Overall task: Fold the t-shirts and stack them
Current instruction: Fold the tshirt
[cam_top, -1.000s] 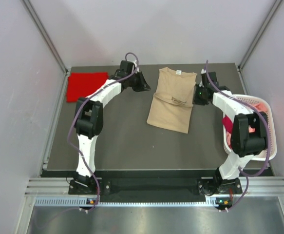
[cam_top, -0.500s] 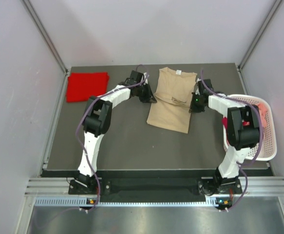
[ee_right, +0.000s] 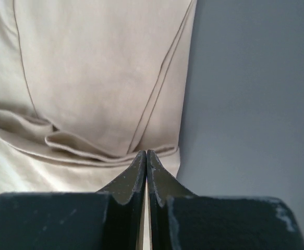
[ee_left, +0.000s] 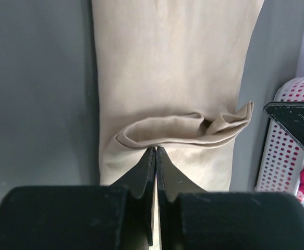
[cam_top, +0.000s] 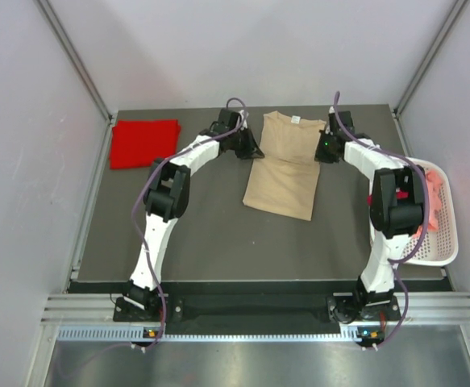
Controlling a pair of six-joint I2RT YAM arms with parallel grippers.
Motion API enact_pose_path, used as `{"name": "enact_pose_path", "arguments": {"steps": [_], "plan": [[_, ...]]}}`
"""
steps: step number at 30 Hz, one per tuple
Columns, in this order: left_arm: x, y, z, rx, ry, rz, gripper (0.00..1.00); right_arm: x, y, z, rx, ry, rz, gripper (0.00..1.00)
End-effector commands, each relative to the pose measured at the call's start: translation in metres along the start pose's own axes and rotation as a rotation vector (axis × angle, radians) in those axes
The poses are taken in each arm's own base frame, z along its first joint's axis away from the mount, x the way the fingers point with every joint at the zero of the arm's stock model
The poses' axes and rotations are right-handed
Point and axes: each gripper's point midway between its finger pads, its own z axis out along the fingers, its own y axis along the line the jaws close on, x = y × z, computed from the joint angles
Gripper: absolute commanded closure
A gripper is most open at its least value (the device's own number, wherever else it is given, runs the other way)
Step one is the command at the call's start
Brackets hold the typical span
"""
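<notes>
A tan t-shirt [cam_top: 283, 165] lies flat at the table's back middle, collar to the far side, sleeves folded in over its body. My left gripper [cam_top: 253, 151] is shut at the shirt's left edge. In the left wrist view its tips [ee_left: 155, 150] are at the edge of the folded-up hem [ee_left: 183, 133]. My right gripper [cam_top: 323, 151] is shut at the shirt's right edge. In the right wrist view its tips [ee_right: 146, 152] are at the edge of the folded-up hem. I see no cloth between either pair of jaws. A folded red t-shirt [cam_top: 143, 143] lies at the back left.
A white slotted basket [cam_top: 452, 250] stands at the right table edge with pink and red cloth [cam_top: 436, 193] in it, partly behind the right arm. It also shows in the left wrist view [ee_left: 282, 140]. Grey walls close the table on three sides.
Both grippers have come down at the tan shirt's side edges. The tan shirt and the red shirt lie where they were.
</notes>
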Motion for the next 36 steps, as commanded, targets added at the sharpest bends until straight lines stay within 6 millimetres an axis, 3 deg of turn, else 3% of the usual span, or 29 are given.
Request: {"name": "enact_pose_path", "arguments": {"steps": [1,5,9,13,17,18,19,21,23,25,26,28,32,36], "plan": [[-0.031,-0.002,-0.001,0.062,-0.071,-0.047,0.95,-0.023,-0.011,0.007,0.012,-0.054,0.007,1.0],[-0.05,0.01,-0.005,0.061,-0.103,-0.092,0.95,-0.034,-0.01,-0.014,0.003,-0.09,0.009,0.99],[-0.064,0.015,-0.024,0.043,-0.125,-0.083,0.94,-0.031,-0.003,-0.046,-0.026,-0.088,0.007,0.9],[-0.062,0.0,-0.055,0.002,-0.121,-0.013,0.92,-0.006,0.008,-0.059,-0.102,-0.017,0.004,0.88],[-0.015,0.009,-0.072,-0.073,-0.025,0.036,0.89,0.033,0.022,-0.058,-0.181,0.062,0.002,0.87],[-0.003,0.01,-0.074,-0.077,-0.003,0.044,0.89,0.04,0.034,-0.059,-0.244,0.083,-0.004,0.86],[0.018,0.017,-0.08,-0.085,0.027,0.042,0.88,0.046,0.038,-0.058,-0.271,0.095,-0.001,0.85],[0.037,0.018,-0.084,-0.055,0.049,0.041,0.87,0.055,0.042,-0.048,-0.313,0.11,0.006,0.84],[0.056,0.016,-0.087,-0.012,0.074,0.047,0.87,0.048,0.046,-0.04,-0.349,0.093,-0.012,0.81],[0.063,0.011,-0.089,0.003,0.09,0.074,0.87,0.046,0.063,-0.03,-0.472,0.125,-0.037,0.8],[0.065,0.008,-0.089,0.001,0.095,0.082,0.88,0.029,0.072,-0.03,-0.506,0.102,-0.047,0.8],[0.073,-0.005,-0.09,0.014,0.105,0.12,0.88,0.028,0.079,-0.017,-0.56,0.128,-0.027,0.82],[0.089,-0.009,-0.088,0.016,0.11,0.125,0.88,0.016,0.07,0.005,-0.574,0.124,0.031,0.86],[0.112,0.016,-0.082,-0.03,0.149,0.093,0.89,0.022,0.06,0.028,-0.573,0.165,0.06,0.89]]}}
